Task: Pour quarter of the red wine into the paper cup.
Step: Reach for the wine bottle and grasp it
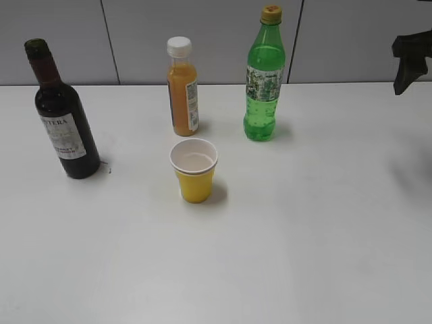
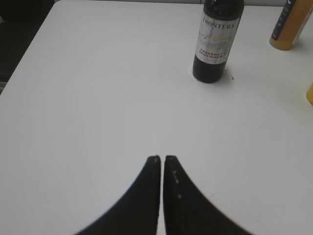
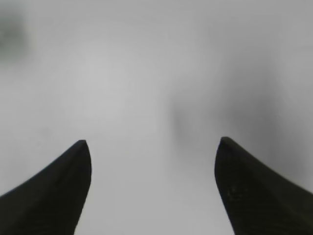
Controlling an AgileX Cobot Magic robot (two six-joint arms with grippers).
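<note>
The red wine (image 1: 59,121) stands upright near the left edge of the white table (image 1: 304,236), well ahead of my left gripper (image 2: 163,158) and slightly to its right in the left wrist view; my left jaws are pressed together with nothing between them, and bare tabletop lies between them and the bottle. The paper cup (image 1: 194,170) sits upright near the middle, well apart from the wine and just in front of the orange juice bottle (image 1: 183,88). I count three bottles, the third being the green soda bottle (image 1: 263,77), and one cup. My right gripper (image 3: 152,147) is spread wide over blurred pale surface, holding nothing; its arm shows at the far right edge of the exterior view. The table's near half is open.
</note>
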